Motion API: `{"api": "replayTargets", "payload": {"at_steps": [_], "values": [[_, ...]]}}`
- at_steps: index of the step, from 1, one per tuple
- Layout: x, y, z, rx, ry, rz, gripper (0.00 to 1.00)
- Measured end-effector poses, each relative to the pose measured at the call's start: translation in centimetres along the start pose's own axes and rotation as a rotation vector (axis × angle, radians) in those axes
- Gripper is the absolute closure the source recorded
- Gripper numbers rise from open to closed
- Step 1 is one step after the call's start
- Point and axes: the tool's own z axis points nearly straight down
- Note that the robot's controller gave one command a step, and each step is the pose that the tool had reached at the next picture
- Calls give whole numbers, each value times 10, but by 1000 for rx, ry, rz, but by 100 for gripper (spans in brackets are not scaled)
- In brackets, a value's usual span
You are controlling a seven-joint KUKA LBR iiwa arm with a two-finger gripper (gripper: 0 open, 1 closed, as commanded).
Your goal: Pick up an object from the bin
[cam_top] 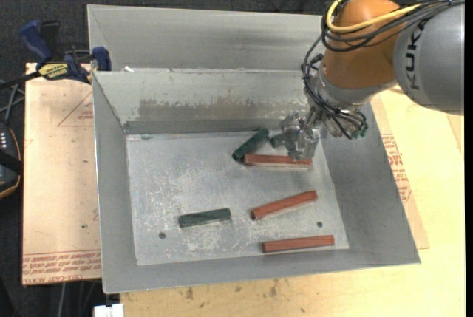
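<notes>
**In the grey bin: six short bars, gripper low at the far right**

On the arm's grey link (436, 60), at the right edge of the view, the black letters "KUK" were legible, the rest of the word running out of sight; no other writing on the robot could be read.

Container: one grey metal bin (111, 175) with sloped walls and a scuffed floor; contents, six loose bars, none stacked in a heap.

Item 1: a red-brown bar (267, 159), lying nearly level in the far right part of the floor, its right end under the gripper (299, 144); the gripper stood low over that end, but whether it was spread or pressed together could not be told.

Item 2: a dark green bar (250, 145), tilted, its lower end touching the left end of item 1.

Item 3: a red-brown bar (284, 205), slanted, near the middle right.

Item 4: a red-brown bar (297, 243), level, along the near wall.

Item 5: a dark green bar (205, 218), level, near the front centre, well apart from the gripper.

Item 6: a dark green bar, partly hidden behind the gripper.
</notes>
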Motion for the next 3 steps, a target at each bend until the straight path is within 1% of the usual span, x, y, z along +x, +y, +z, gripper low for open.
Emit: {"api": "replayTargets", "payload": {"at_steps": [1, 2, 3], "values": [[0, 3, -2, 2, -1, -112, 100], [-26, 4, 90, -3, 1, -181, 0], [-26, 4, 89, -2, 0, -179, 100]]}}
